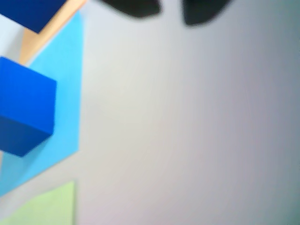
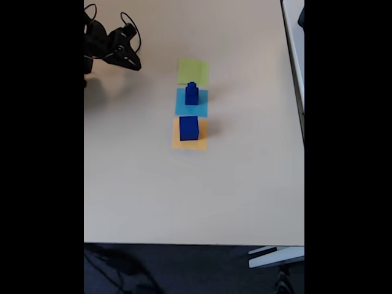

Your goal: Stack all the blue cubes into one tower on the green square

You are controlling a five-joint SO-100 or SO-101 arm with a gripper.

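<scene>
We hung our black two-finger gripper [image 2: 130, 61] well left of the flat lime-green square [image 2: 193, 71], jaws apart and empty, while the solid dark-blue cubes [image 2: 192, 94] sat on neighbouring squares, looking light, rigid, best pinched across flat sides.

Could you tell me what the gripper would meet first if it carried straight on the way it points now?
Probably bare table; the gripper faces open tabletop, the blue cubes off to the side.

blue cubes [image 2: 188, 127]: matt, smooth | green square [image 2: 193, 71]: flat, paper-like | table [image 2: 184, 190]: matt
</scene>
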